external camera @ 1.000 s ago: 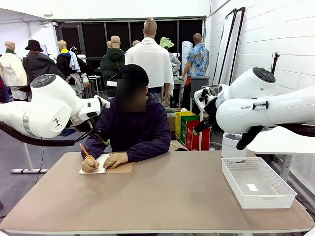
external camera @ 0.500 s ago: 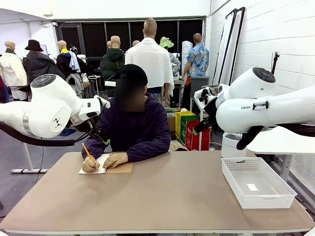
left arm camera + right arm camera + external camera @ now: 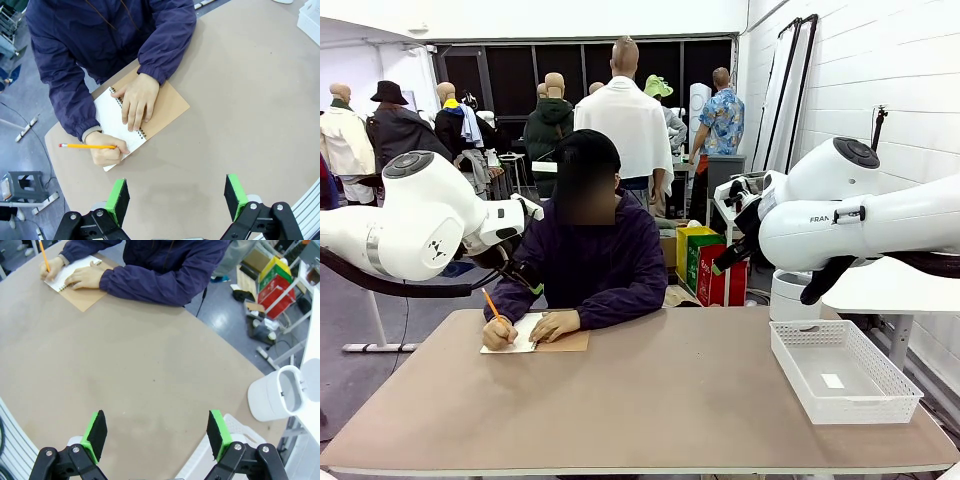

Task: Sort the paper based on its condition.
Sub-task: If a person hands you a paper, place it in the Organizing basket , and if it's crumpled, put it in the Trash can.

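Observation:
Loose white sheets of paper are out of view. At the table's far left a person writes with an orange pencil [image 3: 87, 146] on the white page [image 3: 106, 114] of a spiral notebook with a brown cover [image 3: 560, 342], the other hand flat on it. My left gripper [image 3: 176, 200] hangs open high above the table, just nearer than the notebook [image 3: 167, 107], with nothing between its green pads. My right gripper [image 3: 157, 435] is also open and empty, high over the table's middle, far from the notebook [image 3: 85, 294].
A white mesh basket [image 3: 860, 408] stands at the table's right edge with a small white label inside. A white cylindrical container [image 3: 275, 395] sits on the table beyond it. Both arms [image 3: 420, 215] [image 3: 840, 215] are held above table height. The brown tabletop [image 3: 660, 400] otherwise lies bare.
The person's pencil hand has shifted slightly on the page. Neither arm has moved.

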`<state>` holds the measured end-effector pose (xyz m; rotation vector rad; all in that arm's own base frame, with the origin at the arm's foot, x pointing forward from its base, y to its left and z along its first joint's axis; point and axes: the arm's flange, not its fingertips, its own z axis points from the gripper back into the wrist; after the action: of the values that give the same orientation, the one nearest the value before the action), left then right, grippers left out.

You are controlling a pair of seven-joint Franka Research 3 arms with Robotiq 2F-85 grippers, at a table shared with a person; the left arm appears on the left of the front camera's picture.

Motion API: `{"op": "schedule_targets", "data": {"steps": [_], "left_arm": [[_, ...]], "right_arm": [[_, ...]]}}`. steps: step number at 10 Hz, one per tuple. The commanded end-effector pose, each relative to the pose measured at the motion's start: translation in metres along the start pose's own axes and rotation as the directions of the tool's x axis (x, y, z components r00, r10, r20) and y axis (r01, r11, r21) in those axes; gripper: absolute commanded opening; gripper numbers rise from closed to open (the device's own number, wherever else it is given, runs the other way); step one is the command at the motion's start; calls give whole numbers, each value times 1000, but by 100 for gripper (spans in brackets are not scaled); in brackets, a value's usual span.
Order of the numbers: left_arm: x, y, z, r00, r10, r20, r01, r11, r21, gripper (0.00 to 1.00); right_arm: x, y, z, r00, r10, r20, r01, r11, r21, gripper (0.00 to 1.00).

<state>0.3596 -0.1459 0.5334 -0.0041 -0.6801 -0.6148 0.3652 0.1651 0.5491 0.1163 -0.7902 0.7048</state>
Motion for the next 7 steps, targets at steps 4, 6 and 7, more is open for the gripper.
{"op": "schedule_targets", "data": {"steps": [4, 6, 7], "left_arm": [[2, 2, -1, 1000, 4, -4, -4, 1000, -2, 100], [2, 2, -1, 1000, 4, -4, -4, 1000, -2, 100], [2, 2, -1, 1000, 4, -4, -4, 1000, -2, 100]], "right_arm": [[0, 0, 0, 1000, 0, 1, 0, 1000, 3, 100], [0, 0, 0, 1000, 0, 1, 0, 1000, 3, 100], [0, 0, 0, 1000, 0, 1, 0, 1000, 3, 100]]}}
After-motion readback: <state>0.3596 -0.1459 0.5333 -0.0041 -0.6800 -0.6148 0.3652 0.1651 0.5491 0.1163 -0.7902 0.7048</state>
